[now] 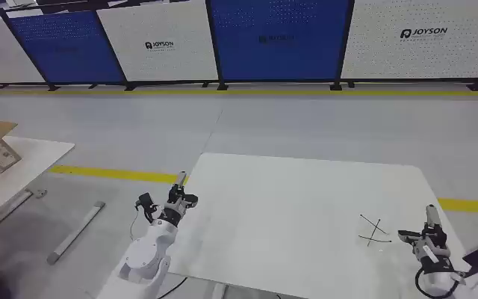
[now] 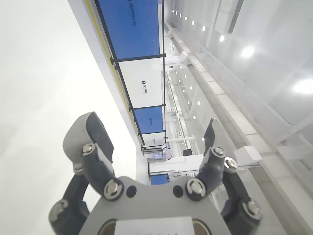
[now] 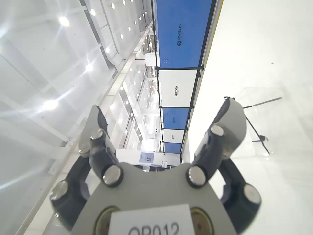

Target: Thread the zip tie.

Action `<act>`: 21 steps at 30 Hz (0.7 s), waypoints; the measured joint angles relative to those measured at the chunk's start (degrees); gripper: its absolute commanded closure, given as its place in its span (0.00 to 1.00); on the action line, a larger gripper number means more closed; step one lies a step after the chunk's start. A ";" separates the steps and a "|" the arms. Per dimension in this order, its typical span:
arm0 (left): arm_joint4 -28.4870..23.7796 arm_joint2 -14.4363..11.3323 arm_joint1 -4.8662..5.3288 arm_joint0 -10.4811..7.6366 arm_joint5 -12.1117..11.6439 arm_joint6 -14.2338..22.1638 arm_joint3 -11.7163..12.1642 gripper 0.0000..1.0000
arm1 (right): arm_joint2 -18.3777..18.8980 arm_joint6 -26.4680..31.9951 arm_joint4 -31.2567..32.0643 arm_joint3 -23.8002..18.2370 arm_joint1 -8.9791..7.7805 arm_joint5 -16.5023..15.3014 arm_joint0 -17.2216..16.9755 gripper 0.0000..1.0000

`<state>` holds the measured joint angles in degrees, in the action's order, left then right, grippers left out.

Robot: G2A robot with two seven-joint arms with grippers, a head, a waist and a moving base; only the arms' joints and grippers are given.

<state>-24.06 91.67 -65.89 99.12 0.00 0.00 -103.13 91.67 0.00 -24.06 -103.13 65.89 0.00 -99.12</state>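
Observation:
Black zip ties lie crossed over each other on the white table, near its right side. In the right wrist view the zip ties lie on the table beside one finger. My right gripper hovers at the table's right front corner, just right of the ties, open and holding nothing. At the table's left edge, far from the ties, my left gripper is open and holds nothing.
Blue and white partition panels line the back beyond a yellow floor line. Another table stands at the far left, and a long grey bar lies on the floor beside my left arm.

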 measured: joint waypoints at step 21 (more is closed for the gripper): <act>0.00 0.00 0.00 0.00 0.00 0.00 0.00 0.00 | -0.06 1.14 0.57 -0.32 -0.08 0.00 0.08 0.00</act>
<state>-24.06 91.67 -65.89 99.12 0.00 0.00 -103.13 91.61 1.14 -23.49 -103.45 65.81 0.00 -99.05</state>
